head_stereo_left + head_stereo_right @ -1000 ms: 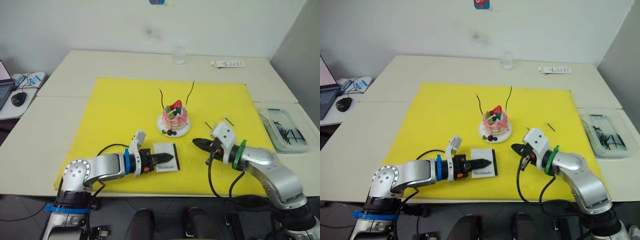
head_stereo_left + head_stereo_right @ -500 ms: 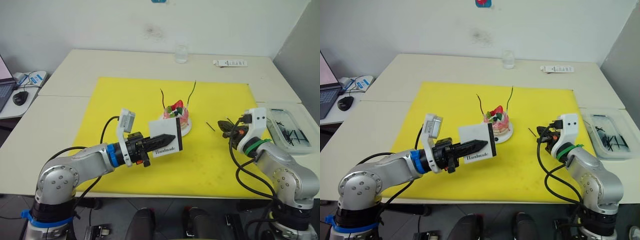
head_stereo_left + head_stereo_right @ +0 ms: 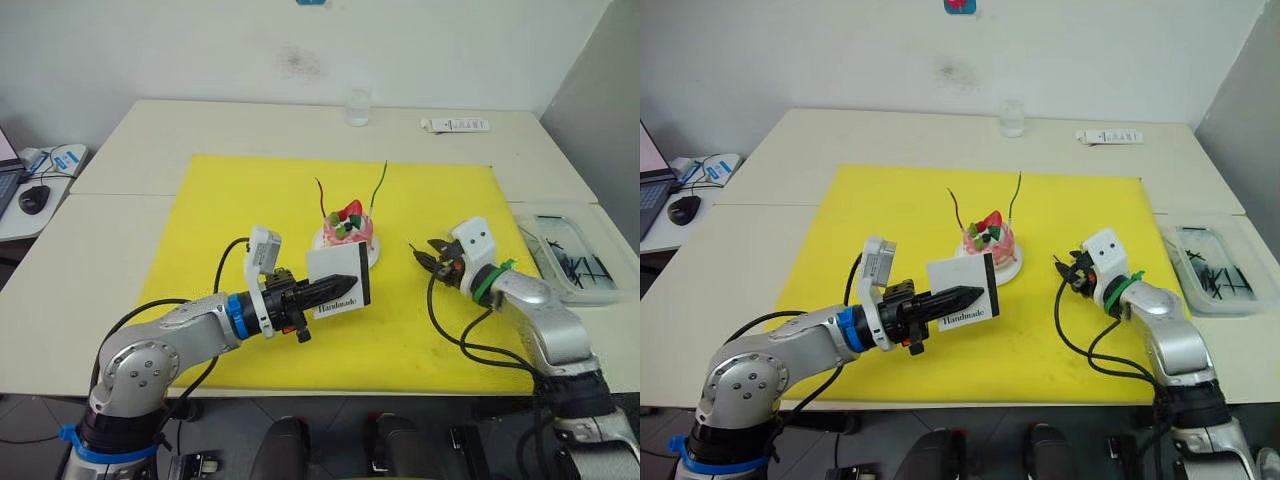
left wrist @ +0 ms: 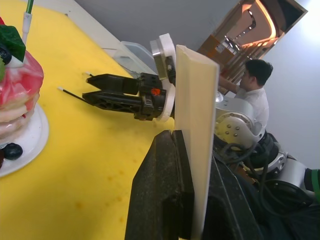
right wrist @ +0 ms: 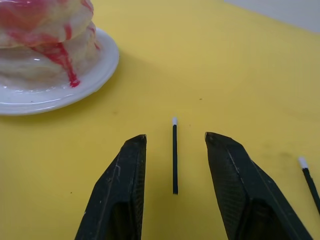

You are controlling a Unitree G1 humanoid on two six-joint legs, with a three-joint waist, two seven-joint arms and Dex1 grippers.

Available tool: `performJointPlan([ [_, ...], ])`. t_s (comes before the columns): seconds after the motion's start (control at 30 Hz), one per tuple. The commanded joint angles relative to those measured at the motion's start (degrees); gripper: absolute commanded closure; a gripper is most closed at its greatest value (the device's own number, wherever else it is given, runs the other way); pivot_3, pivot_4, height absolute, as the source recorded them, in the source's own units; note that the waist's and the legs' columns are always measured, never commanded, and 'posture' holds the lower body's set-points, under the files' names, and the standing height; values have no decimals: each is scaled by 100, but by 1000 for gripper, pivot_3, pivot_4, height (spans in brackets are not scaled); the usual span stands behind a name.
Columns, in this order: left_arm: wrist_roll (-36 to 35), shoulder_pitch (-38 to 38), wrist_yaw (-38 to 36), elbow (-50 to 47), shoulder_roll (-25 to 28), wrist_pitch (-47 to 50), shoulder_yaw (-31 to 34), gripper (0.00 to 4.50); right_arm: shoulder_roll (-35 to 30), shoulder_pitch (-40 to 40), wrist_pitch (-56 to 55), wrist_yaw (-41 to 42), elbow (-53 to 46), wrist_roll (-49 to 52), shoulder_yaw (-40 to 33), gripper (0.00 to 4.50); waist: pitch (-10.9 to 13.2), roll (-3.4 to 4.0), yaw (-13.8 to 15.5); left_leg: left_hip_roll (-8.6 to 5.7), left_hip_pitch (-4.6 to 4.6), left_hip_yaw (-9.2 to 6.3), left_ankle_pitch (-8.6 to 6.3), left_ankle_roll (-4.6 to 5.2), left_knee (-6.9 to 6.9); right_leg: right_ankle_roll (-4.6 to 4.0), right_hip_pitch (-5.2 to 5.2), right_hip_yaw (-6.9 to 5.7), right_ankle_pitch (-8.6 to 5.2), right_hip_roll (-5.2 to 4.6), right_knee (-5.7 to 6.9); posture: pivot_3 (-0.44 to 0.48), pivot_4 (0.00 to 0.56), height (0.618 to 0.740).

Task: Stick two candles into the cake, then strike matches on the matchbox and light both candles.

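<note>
Head view: the left claw (image 3: 335, 288) pinches the flat white cardboard matchbox (image 3: 337, 286), raised just before the pink layered cake (image 3: 349, 229).

Right wrist view: the right claw (image 5: 174, 145) gapes, empty, straddling a thin dark white-tipped match (image 5: 174, 156) lying flat; light, brittle, best pinched mid-shaft.

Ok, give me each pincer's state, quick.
Left pincer: shut on the matchbox.
Right pincer: open, straddling a match on the mat, not gripping it.

Silver arms, black-fingered tools, cables
</note>
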Motion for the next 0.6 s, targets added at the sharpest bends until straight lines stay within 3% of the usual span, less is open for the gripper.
performJointPlan([
  [0.03,-214,-7,46,-239,-35,-70,94,4500,56,-158,-358,136,282,-110,59,2499,0,0,0,0,0,1,0,0,0,0,0,1,0,0,0,0,150,740],
  [0.6,-545,30,190,-405,86,-48,132,4500,506,-462,-687,-79,1134,-388,73,2499,0,0,-23,2,18,7,0,0,17,0,10,9,8,0,17,0,150,740],
])
